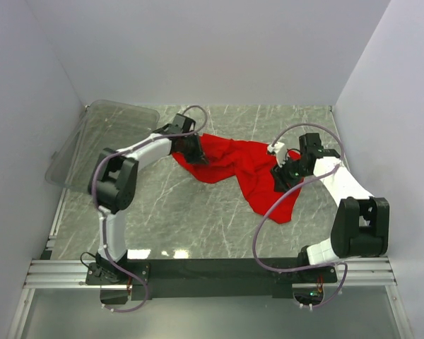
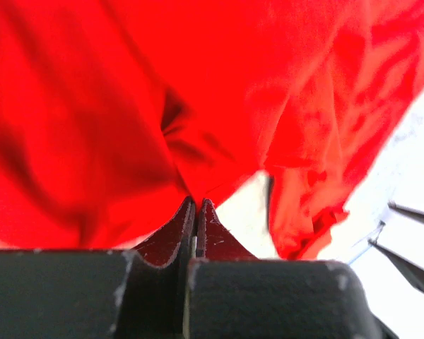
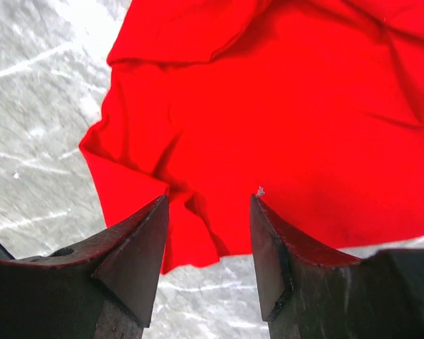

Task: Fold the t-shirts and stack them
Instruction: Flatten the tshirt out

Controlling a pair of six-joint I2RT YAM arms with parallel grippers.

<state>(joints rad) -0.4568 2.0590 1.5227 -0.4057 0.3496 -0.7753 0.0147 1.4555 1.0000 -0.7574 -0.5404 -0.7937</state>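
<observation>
The step in hand looked like spreading the crumpled red t-shirt [image 1: 233, 164] flat before any fold. The pull would best go low and outward, each gripper drawing its own edge away from the other without bunching the cloth. The left gripper [image 2: 196, 206] had its fingers pressed together on a thin pinch of red fabric at their tips, the shirt spreading ahead of them. The right gripper [image 3: 208, 203] stood with fingers apart, the shirt's edge lying between and beyond them on the table [image 3: 35, 141], nothing gripped.
</observation>
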